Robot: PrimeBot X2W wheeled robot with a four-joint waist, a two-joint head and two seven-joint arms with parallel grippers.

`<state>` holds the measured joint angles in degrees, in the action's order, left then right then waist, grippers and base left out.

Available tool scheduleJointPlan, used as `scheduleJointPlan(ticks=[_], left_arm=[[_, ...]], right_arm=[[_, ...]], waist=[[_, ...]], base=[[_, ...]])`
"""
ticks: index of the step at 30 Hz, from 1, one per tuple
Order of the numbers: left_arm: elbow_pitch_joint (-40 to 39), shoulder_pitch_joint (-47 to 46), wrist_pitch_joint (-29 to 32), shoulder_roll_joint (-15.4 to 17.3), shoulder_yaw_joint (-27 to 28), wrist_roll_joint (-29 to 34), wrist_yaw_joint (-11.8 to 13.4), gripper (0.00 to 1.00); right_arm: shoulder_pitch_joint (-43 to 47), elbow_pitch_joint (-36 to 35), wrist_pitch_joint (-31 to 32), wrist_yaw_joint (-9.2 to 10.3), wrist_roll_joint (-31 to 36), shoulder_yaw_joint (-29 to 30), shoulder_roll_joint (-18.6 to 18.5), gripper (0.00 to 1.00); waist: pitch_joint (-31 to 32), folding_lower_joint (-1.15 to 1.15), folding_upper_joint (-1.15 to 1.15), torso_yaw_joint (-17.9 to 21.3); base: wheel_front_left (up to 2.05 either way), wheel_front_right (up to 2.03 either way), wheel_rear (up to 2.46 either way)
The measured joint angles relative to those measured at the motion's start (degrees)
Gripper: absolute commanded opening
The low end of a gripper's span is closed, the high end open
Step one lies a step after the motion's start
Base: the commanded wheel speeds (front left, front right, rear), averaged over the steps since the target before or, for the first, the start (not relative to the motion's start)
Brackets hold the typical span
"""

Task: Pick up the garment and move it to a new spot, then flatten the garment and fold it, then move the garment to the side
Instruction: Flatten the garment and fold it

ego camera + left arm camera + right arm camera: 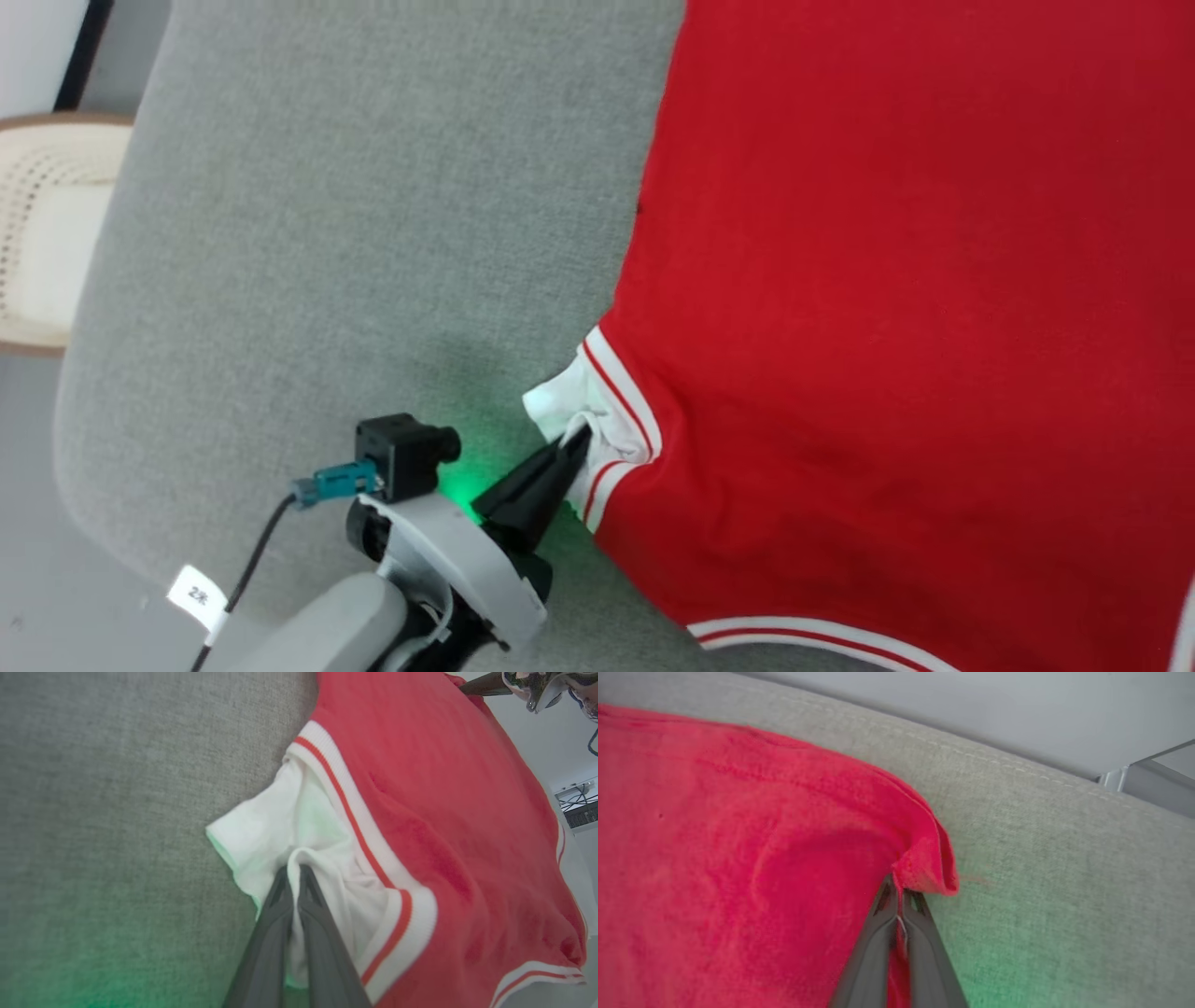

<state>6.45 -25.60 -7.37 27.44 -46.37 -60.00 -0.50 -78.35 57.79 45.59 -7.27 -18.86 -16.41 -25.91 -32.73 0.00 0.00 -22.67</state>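
The garment [887, 327] lies spread, red side up, across the grey upholstered surface [327, 233]. The left fingers [574, 441] are clenched on its bunched white sleeve [261, 835], well in from the surface's rounded corner. The right fingers [897, 896] pinch a red corner of it near the stitched edge.

A cream basket [42, 215] stands beside grey upholstery [355, 233].

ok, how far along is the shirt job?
Done: garment lies spread, red side up, on the grey cushion. In hand: left claw shut on its white sleeve, right claw shut on a red corner. Left: no fold visible yet; folding, then moving aside.
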Motion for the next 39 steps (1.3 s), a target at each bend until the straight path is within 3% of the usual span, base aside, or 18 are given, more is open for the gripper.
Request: scheduleJointPlan(ticks=[6, 13, 18, 24, 29, 37, 38, 39], left_arm=[[2.0, -0.2, 0.1, 0.7, 1.3, -1.0, 1.5, 0.0], [3.1, 1.7, 0.8, 2.2, 1.8, -2.1, 2.7, 0.0], [3.3, 3.5, 0.8, 3.6, 2.1, -2.6, 3.8, 0.0], [2.8, 5.9, 0.2, 4.5, 2.4, -3.1, 5.2, 0.0], [1.8, 7.7, -0.9, 4.8, 2.8, -3.5, 6.1, 0.0], [0.7, 8.3, -0.9, 5.6, 2.6, -3.1, 7.3, 0.0], [0.6, 8.4, -0.7, 5.8, 2.5, -3.0, 7.3, 0.0], [0.5, 8.4, -0.7, 5.8, 2.5, -3.0, 7.5, 0.0]], right_arm=[[8.3, -7.2, 0.2, -0.01, -7.9, -8.5, -1.0, 0.0], [21.4, -20.5, 2.0, -0.25, -20.0, -16.6, -7.6, 0.0], [32.6, -30.6, 2.4, -0.25, -27.4, -17.9, -13.6, 0.0], [48.6, -42.4, 1.9, -0.25, -31.9, -16.1, -19.7, 0.0], [60.4, -49.4, 1.7, -0.25, -32.5, -12.8, -19.9, 0.0], [70.8, -54.2, 1.7, -0.24, -27.6, -8.0, -14.7, 0.0], [71.2, -54.5, 1.3, -0.24, -26.5, -7.4, -14.1, 0.07], [71.7, -54.7, 0.8, -0.24, -26.0, -6.5, -13.5, 0.63]], waist=[[4.0, 0.0, 0.0, 2.8], [9.4, 0.0, 0.0, 7.1], [12.9, 0.0, 0.0, 10.6], [16.8, 0.0, 0.0, 14.3], [18.7, 0.0, 0.0, 17.5], [20.1, 0.0, 0.0, 20.4], [20.2, 0.0, 0.0, 20.6], [20.3, 0.0, 0.0, 20.7]], base=[[0.0, 0.0, 0.0], [0.0, 0.0, 0.0], [0.0, 0.0, 0.0], [0.0, 0.0, 0.0], [0.0, 0.0, 0.0], [0.0, 0.0, 0.0], [0.0, 0.0, 0.0], [0.0, 0.0, 0.0]])
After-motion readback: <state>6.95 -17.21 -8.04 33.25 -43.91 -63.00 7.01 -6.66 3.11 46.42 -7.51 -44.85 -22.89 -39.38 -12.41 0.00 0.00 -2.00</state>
